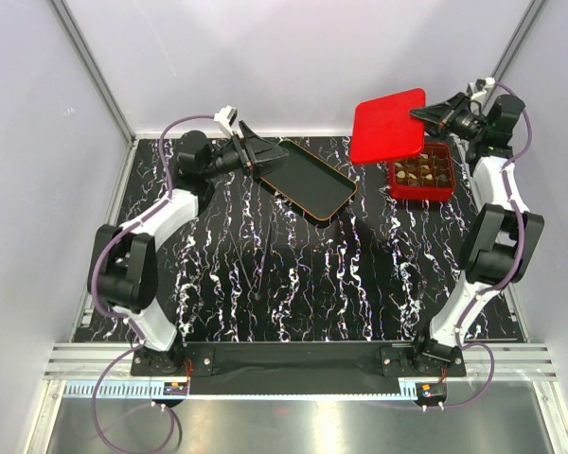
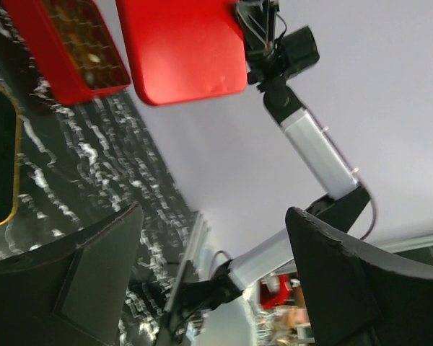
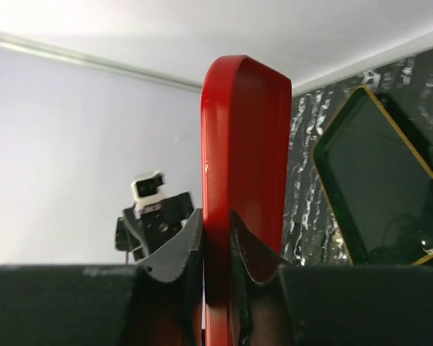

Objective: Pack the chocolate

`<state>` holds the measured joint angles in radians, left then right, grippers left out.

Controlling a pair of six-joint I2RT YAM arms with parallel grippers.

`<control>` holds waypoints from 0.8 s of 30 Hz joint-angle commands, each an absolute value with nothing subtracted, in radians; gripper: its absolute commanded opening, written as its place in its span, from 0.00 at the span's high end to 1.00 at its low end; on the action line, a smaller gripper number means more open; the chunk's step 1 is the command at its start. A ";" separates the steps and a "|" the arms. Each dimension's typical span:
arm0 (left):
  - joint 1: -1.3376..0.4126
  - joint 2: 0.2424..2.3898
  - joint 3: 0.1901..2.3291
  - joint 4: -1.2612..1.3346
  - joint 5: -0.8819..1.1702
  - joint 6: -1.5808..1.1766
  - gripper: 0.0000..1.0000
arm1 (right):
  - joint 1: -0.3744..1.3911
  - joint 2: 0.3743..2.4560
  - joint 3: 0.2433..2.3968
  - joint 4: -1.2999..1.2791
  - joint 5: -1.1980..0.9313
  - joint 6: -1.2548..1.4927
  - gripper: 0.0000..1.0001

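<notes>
Aloft, right tool [image 3: 216, 220] pinching red lid [image 1: 388, 125], left tool [image 2: 213, 213] wide apart, empty, chocolate [image 1: 421, 173] in box [image 1: 424, 194]

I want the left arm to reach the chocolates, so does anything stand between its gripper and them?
Yes. The black tray lies between the left gripper and the chocolates, and the right gripper holds the red lid aloft near them.

Red lid [image 1: 388, 125] aloft, perhaps over box [image 1: 422, 195]; tray [image 1: 308, 178] nearby.
</notes>
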<state>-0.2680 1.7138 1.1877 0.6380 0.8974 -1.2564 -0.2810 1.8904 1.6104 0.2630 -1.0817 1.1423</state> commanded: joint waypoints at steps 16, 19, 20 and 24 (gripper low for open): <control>-0.420 1.848 1.611 -0.028 0.658 -0.739 0.14 | -0.430 1.987 1.619 0.179 -0.950 1.030 1.00; -0.452 1.884 1.649 -0.031 0.615 -0.733 0.16 | -0.430 1.990 1.537 0.384 -0.945 1.158 1.00; -0.462 1.910 1.666 -0.073 0.598 -0.712 0.16 | -0.430 1.990 1.508 0.434 -0.928 1.176 1.00; -0.495 1.945 1.700 -0.091 0.560 -0.696 0.17 | -0.430 1.993 1.451 0.663 -0.901 1.286 1.00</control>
<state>-0.4755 1.9484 1.6287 -0.0978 0.6144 -0.7254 -0.4324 2.0510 1.4681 0.3153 -0.9302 1.1412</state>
